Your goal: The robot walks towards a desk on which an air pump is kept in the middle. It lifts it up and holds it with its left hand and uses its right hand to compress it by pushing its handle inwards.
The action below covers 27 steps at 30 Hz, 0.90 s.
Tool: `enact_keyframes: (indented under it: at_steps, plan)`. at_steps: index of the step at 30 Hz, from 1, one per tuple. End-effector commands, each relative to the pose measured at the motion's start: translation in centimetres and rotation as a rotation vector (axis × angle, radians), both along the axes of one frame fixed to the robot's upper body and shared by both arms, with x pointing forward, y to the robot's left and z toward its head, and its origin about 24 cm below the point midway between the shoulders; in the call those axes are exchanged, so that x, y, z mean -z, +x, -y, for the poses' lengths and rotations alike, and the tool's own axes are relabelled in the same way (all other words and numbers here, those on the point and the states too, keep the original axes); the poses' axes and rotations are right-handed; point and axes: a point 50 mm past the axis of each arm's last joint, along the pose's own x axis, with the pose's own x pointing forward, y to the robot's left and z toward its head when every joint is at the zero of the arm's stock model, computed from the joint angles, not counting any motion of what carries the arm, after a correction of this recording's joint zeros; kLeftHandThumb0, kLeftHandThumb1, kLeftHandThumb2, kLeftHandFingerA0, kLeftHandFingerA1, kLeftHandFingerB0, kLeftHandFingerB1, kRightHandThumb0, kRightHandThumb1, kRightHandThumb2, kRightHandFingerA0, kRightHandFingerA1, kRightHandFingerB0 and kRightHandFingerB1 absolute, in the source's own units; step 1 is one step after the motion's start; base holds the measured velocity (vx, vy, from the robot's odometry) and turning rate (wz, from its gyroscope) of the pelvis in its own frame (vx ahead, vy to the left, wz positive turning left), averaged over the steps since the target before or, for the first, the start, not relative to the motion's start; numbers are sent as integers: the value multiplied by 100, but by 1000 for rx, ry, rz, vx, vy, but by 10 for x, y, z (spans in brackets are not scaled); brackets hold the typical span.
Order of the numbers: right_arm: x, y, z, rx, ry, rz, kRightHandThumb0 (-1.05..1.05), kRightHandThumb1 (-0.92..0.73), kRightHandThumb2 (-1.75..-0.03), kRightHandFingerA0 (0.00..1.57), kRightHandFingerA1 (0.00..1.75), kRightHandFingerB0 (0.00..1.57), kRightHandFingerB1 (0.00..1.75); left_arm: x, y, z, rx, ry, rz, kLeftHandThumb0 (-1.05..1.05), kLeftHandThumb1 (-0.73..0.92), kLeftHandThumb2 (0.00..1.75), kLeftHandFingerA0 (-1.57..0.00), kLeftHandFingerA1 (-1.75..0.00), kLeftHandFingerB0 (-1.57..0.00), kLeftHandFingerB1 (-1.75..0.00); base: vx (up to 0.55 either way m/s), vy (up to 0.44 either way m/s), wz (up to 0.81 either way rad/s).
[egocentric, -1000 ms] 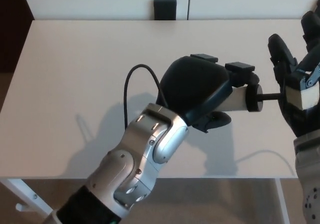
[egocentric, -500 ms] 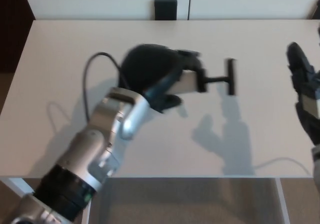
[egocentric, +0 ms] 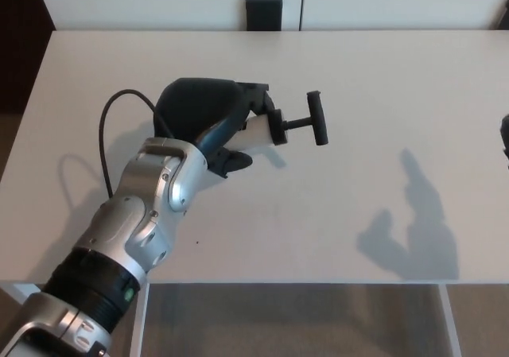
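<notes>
Head view: left hand (egocentric: 203, 118) is gripping the air pump (egocentric: 258, 125) above the table (egocentric: 398, 95); handle (egocentric: 317, 118) is showing extended, compression over; right hand barely visible, fingers' state unclear.

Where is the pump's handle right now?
Head view, just right of centre: the handle sticks out rightward from the pump in the left hand, above the desk.

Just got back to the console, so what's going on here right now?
The left robot hand is shut on the air pump, holding it over the white desk with the T-handle pointing toward the robot's right and its rod showing. A black hose loops out behind the wrist. The right robot hand barely shows at the picture's edge, well apart from the handle, and only its shadow falls on the desk.
</notes>
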Motion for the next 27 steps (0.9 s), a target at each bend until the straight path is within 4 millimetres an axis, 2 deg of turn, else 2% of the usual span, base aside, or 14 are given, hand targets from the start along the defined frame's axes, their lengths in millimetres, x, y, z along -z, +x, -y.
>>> enact_keyframes:
  at_steps: [1,2,4,5,8,13,14,17,18,20,21,23,24,27]
  plan:
    - [-3,-6,5,6,-5,45,-95,-91,-138,0,32,0,24,-1,0,2,39,-29,6,-22,77,61,-75,-167,-79,-69,0,0,0]
    - [-5,-8,5,7,-18,58,-95,-92,-92,0,17,0,0,2,-1,5,63,-48,-37,-28,71,62,-80,-131,-65,-44,0,0,0]
    - [-8,-10,6,8,-33,72,-95,-92,-92,0,17,0,0,5,-3,9,94,-71,-88,-28,71,62,-80,-131,-65,-44,0,0,0]
    - [-10,-12,6,4,-49,86,-96,-92,-89,0,18,0,0,8,-4,12,125,-18,-203,-88,53,89,0,0,0,-14,0,0,0]
    - [-15,-16,6,8,-85,108,-95,-90,-101,0,22,0,0,14,-8,17,173,81,-399,-92,54,91,0,0,0,-12,0,0,0]
    - [-16,-17,6,12,-92,110,-95,-90,-101,0,22,0,0,15,-9,18,180,88,-419,-92,54,91,0,0,0,-12,0,0,0]
    - [-18,-19,7,13,-102,117,-97,-92,-87,0,23,0,0,13,-10,19,183,90,-432,-91,65,61,0,0,0,-8,0,0,0]
    - [-21,-21,8,13,-115,125,-97,-92,-87,0,23,0,0,11,-11,21,188,92,-448,-91,65,61,0,0,0,-8,0,0,0]
    - [-25,-30,13,13,-95,137,-98,-92,-88,0,24,0,0,-6,-20,16,255,19,-407,-98,55,91,0,0,0,-3,0,0,0]
    - [-27,-34,14,11,-86,142,-98,-92,-88,0,24,0,0,-14,-25,13,285,-8,-388,-98,55,91,0,0,0,-3,0,0,0]
    - [-29,-36,17,16,-92,148,-97,-92,-91,0,21,0,0,-30,-31,6,299,-42,-333,-90,63,60,0,0,0,0,0,0,0]
    - [-30,-40,20,21,-100,154,-97,-92,-91,0,21,0,0,-50,-40,-4,321,-76,-264,-90,63,60,0,0,0,0,0,0,0]
    - [-34,-46,24,28,-137,165,-96,-86,-140,0,35,0,25,-77,-56,-21,345,-136,-161,-88,60,59,0,0,0,0,0,0,0]
    - [-44,-61,34,31,-230,183,-105,-80,-138,0,31,0,20,-130,-105,-56,414,-227,60,-87,59,59,0,0,0,0,0,0,0]
